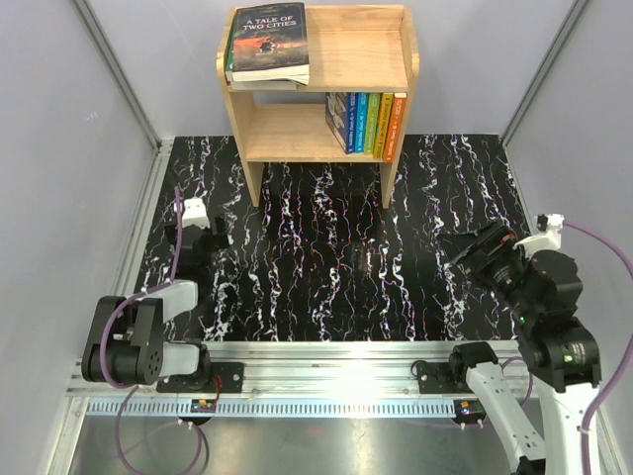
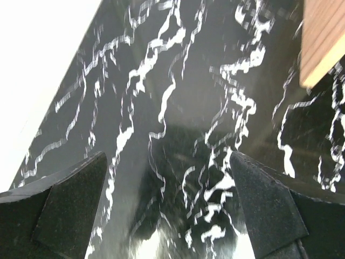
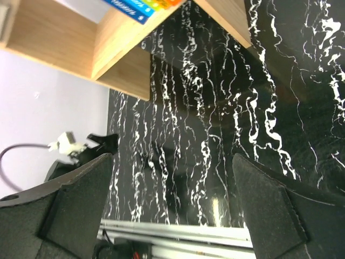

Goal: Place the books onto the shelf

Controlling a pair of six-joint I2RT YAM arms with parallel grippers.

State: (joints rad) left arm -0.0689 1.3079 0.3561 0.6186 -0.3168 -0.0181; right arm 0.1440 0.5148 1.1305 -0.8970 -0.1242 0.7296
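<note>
Shelf [image 1: 366, 59]: light wood with two tiers, standing at the far middle of the black white-veined table [image 1: 316, 267], its open front toward the arms.
Top board: "A Tale of Two Cities" [image 1: 269, 40] lies flat, cover up, at the left end inside the raised rim. It rests on at least one other book, whose pale page edge shows under its near side. The right part of the board is bare wood.
Lower tier: a row of upright books [image 1: 366, 124] is packed against the right side panel, spines out, running blue, blue, lighter blue, green-yellow and orange from left to right. The left part of the tier holds nothing.
Left gripper [image 2: 168, 162]: the jaws are spread wide with nothing between the pads, and only table surface shows in the gap. It sits low over the left side of the table, well short of the shelf. One foot of the shelf's side panel shows at the upper right of the wrist view.
Right gripper [image 3: 172, 159]: the jaws are likewise at full spread and hold nothing. It sits over the right side of the table, pointing left across it. Its wrist view takes in the shelf's lower board and the bottoms of the upright row.
Books on table: none are visible in any view.
Near edge: a metal rail [image 1: 326, 361] carries both arm bases.
</note>
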